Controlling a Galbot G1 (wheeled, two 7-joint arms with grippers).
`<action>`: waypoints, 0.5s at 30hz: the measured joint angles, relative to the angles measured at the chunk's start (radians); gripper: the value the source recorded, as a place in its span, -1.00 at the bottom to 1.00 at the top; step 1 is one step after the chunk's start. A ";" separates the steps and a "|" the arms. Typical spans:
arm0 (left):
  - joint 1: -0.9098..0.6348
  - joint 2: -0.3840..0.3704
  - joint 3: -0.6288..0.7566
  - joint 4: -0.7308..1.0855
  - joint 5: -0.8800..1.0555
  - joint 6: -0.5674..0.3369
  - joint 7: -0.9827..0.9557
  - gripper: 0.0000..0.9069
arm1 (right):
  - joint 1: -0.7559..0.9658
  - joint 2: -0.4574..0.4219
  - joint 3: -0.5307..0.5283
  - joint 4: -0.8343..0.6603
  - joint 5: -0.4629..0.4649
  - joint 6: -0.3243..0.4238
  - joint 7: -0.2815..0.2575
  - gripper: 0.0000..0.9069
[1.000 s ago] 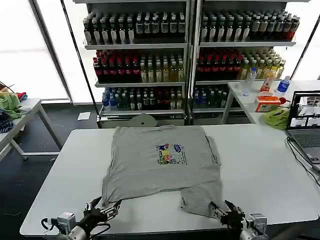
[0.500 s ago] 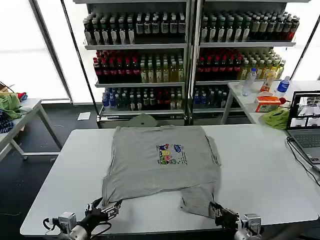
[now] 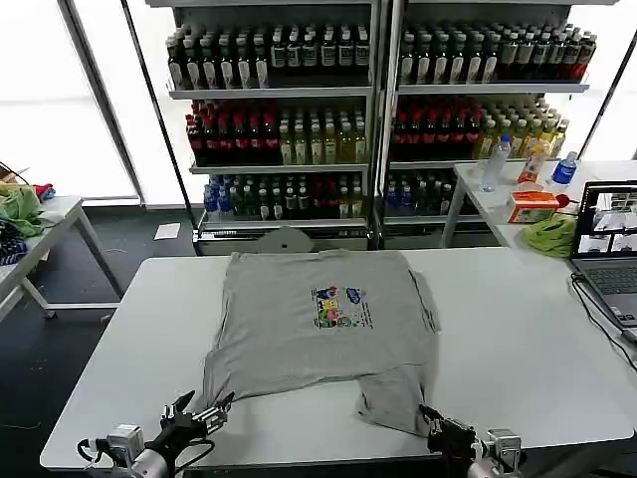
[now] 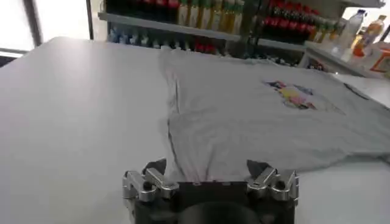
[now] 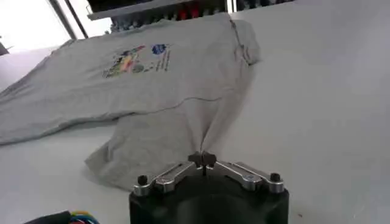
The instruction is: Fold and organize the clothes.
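Grey shirt (image 3: 323, 334) lying print-up across centre of the white table (image 3: 518, 339). Left gripper (image 3: 194, 418), lower left, hovering w/ fingers spread wide, holding nothing, just off the hem corner. Right gripper (image 3: 440, 430), lower right, pinching tight on the shirt's folded lower flap.

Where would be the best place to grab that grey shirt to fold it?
Probably the near hem corners of the grey shirt, approached low from the table's front edge. The right gripper already pinches the right corner; the open left gripper faces the left one.
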 measured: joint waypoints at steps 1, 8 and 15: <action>0.000 -0.003 0.003 0.004 0.003 -0.004 0.003 -0.91 | 0.000 -0.001 0.000 0.001 0.002 -0.001 -0.001 -1.00; -0.006 -0.018 0.010 0.028 0.020 -0.019 0.012 -0.98 | -0.006 0.001 0.003 0.007 0.007 0.000 0.000 -1.00; 0.006 -0.029 0.016 0.047 0.028 -0.037 0.018 -0.98 | -0.018 -0.002 0.012 0.008 0.012 0.011 -0.011 -1.00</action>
